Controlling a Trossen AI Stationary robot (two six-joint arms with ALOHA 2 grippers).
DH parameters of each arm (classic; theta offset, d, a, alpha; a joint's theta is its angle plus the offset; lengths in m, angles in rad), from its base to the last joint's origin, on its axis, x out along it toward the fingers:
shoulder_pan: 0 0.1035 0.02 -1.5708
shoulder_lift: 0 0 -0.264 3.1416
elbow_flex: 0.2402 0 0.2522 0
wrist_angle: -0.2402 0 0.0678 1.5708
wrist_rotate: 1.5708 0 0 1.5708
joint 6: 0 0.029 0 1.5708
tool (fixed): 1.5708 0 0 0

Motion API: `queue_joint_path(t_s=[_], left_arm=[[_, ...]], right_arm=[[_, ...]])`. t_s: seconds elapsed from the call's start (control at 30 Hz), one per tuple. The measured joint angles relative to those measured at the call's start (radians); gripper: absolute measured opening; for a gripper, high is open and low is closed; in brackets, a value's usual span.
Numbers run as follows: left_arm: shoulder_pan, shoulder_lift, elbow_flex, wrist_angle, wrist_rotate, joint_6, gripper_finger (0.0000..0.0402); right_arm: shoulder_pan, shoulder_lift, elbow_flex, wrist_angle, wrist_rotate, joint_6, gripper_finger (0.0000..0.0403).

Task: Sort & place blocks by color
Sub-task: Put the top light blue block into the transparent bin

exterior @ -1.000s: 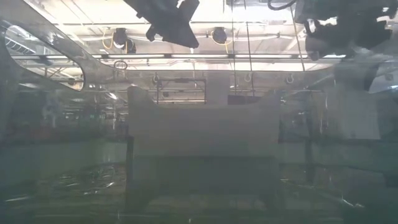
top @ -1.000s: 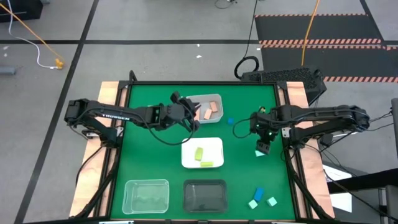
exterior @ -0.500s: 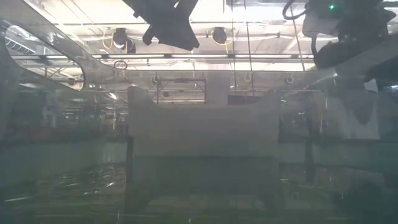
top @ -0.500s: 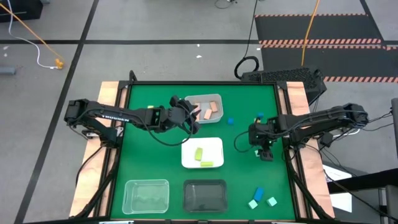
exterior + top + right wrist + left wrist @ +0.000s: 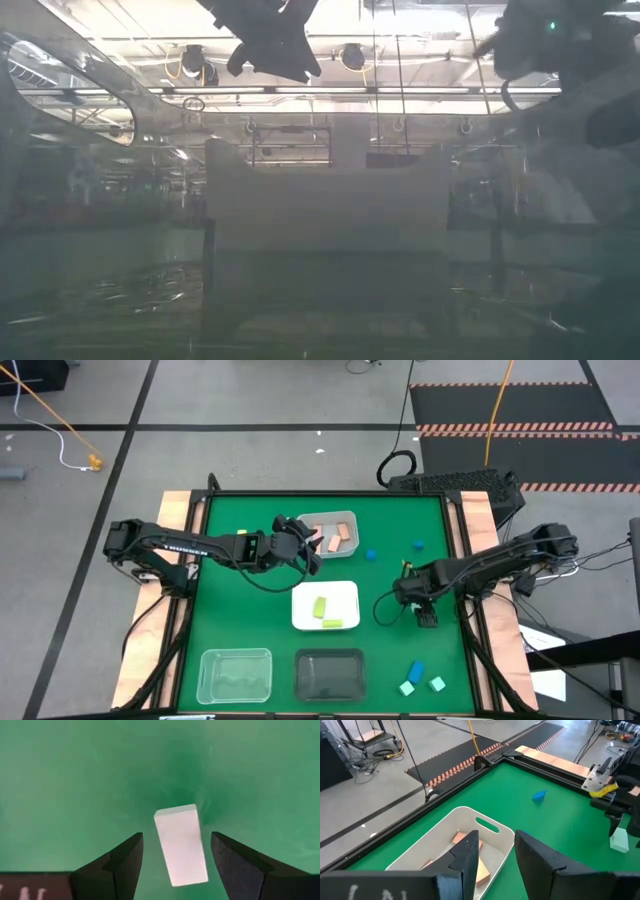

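My right gripper (image 5: 425, 612) points down, open, near the table's right edge. In the right wrist view its fingers stand on either side of a pale mint bar (image 5: 181, 844) that lies flat on the green table, with a gap on both sides. My left gripper (image 5: 308, 550) hovers open with nothing between its fingers (image 5: 496, 837), above the near left corner of the grey tray (image 5: 330, 520). Pink blocks (image 5: 338, 538) lie in that tray. Two yellow-green blocks (image 5: 325, 610) lie in the white tray (image 5: 345, 592).
A clear tray (image 5: 235, 672) and a black tray (image 5: 330, 672) stand along the near edge. Small blue blocks lie at the far right (image 5: 417, 546) and beside the grey tray (image 5: 370, 555). A blue block (image 5: 417, 671) and two mint blocks (image 5: 408, 687) lie near the right front corner.
My right gripper has come down and toward the near edge, turning about its own axis, and now stands over the mint bar, which has stayed in place. My left gripper has kept its place above the grey tray, rolled a little and opened.
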Motion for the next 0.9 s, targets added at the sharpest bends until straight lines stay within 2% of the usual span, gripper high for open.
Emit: queue_joint_path(t_s=[0.13, 0.37, 0.47, 0.57, 0.6, 0.8, 0.9], left_arm=[[0.0, 0.0, 0.0, 0.0, 0.0, 0.003, 0.0129], [0.0, 0.0, 0.0, -0.02, 0.0, 0.004, 0.0129], [-0.004, 0.0, 0.0, -0.02, 0.0, 0.003, 0.0129], [-0.005, 0.0, 0.0, -0.017, 0.0, 0.001, 0.0129], [-0.005, 0.0, 0.0, -0.015, 0.0, 0.001, 0.0129], [-0.005, 0.0, 0.0, 0.012, 0.0, -0.113, 0.0129], [-0.005, 0.0, 0.0, 0.02, 0.0, -0.167, 0.0129]], right_arm=[[0.013, 0.063, 0.0, 0.001, 0.071, 0.019, 0.0224], [0.012, 0.128, 0.004, 0.014, 0.076, 0.035, 0.0212], [0.012, 0.124, 0.003, 0.023, 0.078, 0.045, 0.0173], [0.012, 0.11, 0.003, 0.023, 0.081, 0.055, 0.0112], [0.011, 0.104, 0.003, 0.021, 0.08, 0.062, 0.0106], [-0.037, 0.046, 0.028, 0.04, 0.077, 0.072, 0.0106], [-0.077, 0.01, 0.044, 0.052, 0.12, 0.082, 0.0106]])
